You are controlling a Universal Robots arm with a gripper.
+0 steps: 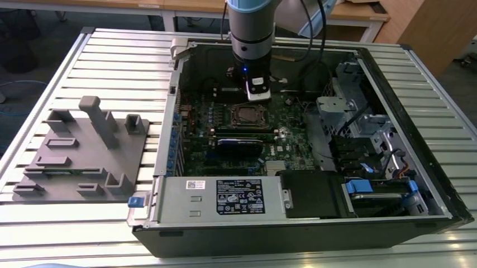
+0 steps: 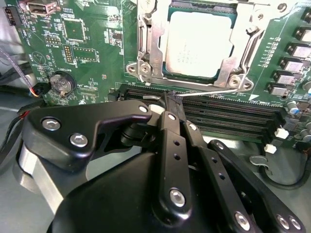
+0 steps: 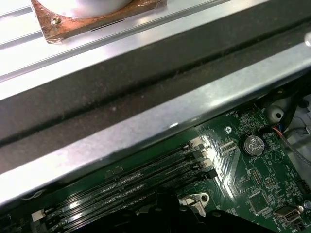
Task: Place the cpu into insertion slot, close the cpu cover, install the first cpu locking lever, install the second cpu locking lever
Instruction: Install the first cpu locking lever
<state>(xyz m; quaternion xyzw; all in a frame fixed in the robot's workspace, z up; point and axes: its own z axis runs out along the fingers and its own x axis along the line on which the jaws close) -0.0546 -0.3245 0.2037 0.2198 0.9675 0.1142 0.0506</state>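
Second wrist view: closest to you, your black tool (image 2: 171, 99) has its two fingers pressed together at the tips. The tips meet the near end of a thin silver locking lever (image 2: 209, 91); you cannot tell whether the wire is actually pinched between them. The lever runs along the socket's near edge, between the socket and the long black memory slots (image 2: 228, 114). Beyond it, the cpu (image 2: 199, 43) lies flat in the insertion slot (image 2: 194, 79), its pale metal top facing up. The cpu cover (image 2: 147, 43) lies down around it, the chip showing through its window. Green circuit board surrounds the socket, with a round coin battery (image 2: 62, 83) nearby.

In the exterior view, the open computer case (image 1: 298, 229) lies on a slatted metal table (image 1: 111, 50). A grey moulded fixture (image 1: 82, 162) sits beside it on the exterior view's left. The arm (image 1: 251, 33) stands over the board at the far side of the socket.
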